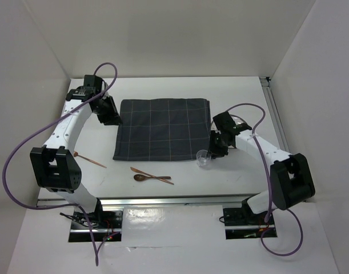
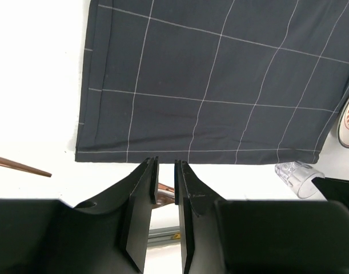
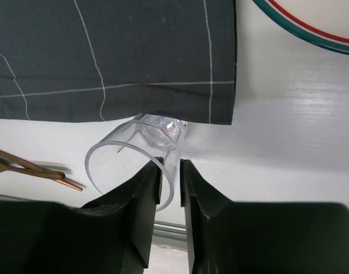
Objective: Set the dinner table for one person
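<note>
The dinner table (image 1: 231, 177) is a white top carrying a dark grey checked cloth (image 1: 163, 130) at its middle. My right gripper (image 1: 211, 153) is at the cloth's near right corner. In the right wrist view its jaws (image 3: 171, 162) are closing on the wall of a clear plastic cup (image 3: 128, 151), one finger inside the rim and one outside. My left gripper (image 1: 112, 117) hovers by the cloth's left edge. Its jaws (image 2: 165, 162) stand a narrow gap apart with nothing between them. A red and green rimmed plate (image 3: 311, 20) lies just right of the cloth.
A wooden spoon (image 1: 142, 177) and another thin wooden utensil (image 1: 154, 174) lie in front of the cloth. A third wooden piece (image 1: 89, 160) lies near the left arm. Silver rails (image 1: 174, 201) edge the table, and white walls close in on three sides.
</note>
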You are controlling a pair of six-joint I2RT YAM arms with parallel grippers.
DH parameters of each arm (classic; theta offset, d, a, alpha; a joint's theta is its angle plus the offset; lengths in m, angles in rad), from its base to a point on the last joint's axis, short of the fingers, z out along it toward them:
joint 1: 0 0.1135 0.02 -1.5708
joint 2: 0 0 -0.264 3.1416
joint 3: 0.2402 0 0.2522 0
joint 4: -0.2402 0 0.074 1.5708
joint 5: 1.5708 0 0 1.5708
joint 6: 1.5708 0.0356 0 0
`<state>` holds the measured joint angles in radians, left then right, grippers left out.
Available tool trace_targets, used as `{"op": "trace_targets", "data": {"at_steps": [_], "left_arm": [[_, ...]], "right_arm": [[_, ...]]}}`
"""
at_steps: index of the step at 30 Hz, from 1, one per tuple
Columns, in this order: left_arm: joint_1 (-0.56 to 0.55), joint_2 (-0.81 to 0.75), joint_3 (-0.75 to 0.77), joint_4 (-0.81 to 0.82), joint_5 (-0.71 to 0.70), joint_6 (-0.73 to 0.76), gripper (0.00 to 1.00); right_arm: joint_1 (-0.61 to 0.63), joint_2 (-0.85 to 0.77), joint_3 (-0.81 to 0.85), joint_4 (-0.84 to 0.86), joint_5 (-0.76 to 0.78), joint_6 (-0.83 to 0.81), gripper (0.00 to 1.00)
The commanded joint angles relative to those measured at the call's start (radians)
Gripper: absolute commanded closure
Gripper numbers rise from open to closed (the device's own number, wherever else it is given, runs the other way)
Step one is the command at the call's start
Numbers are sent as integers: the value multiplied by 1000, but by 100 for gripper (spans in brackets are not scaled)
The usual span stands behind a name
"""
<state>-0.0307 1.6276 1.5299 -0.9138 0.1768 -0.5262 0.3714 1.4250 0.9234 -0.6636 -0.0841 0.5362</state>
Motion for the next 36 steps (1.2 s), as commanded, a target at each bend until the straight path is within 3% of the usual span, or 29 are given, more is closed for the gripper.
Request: {"op": "trace_targets", "data": {"at_steps": [1, 2, 6, 7, 11, 14, 21, 26, 30, 36], "left_arm": [[-3, -17, -1, 20, 13, 9, 65], [-3, -17, 9, 20, 23, 9, 65], [-3, -17, 32, 17, 23, 9, 65], [-3, -17, 32, 16, 23, 9, 65], [-3, -17, 64, -7, 32, 18, 65], [-3, -26, 84, -16, 52, 18, 65], [-3, -5, 124, -63, 62, 51, 65], [-3, -28, 105, -63, 50, 60, 65], [-3, -28, 82, -63, 61, 69, 65], [-3, -37, 36, -43, 61, 69, 65]], "right_arm": [[20, 15, 3, 41, 20, 16, 70], [20, 6, 3, 41, 29, 16, 72], [20, 6, 76, -27, 89, 16, 98], [29, 6, 100, -45, 102, 16, 100], [29, -3, 267, -122, 164, -22, 100], [29, 87, 477, -188, 188, -35, 100], [-6, 594, 1012, -290, 265, -27, 100], [-38, 856, 1380, -324, 296, 7, 100], [-75, 939, 1425, -289, 282, 19, 100], [-108, 948, 1349, -255, 262, 7, 100]]}}
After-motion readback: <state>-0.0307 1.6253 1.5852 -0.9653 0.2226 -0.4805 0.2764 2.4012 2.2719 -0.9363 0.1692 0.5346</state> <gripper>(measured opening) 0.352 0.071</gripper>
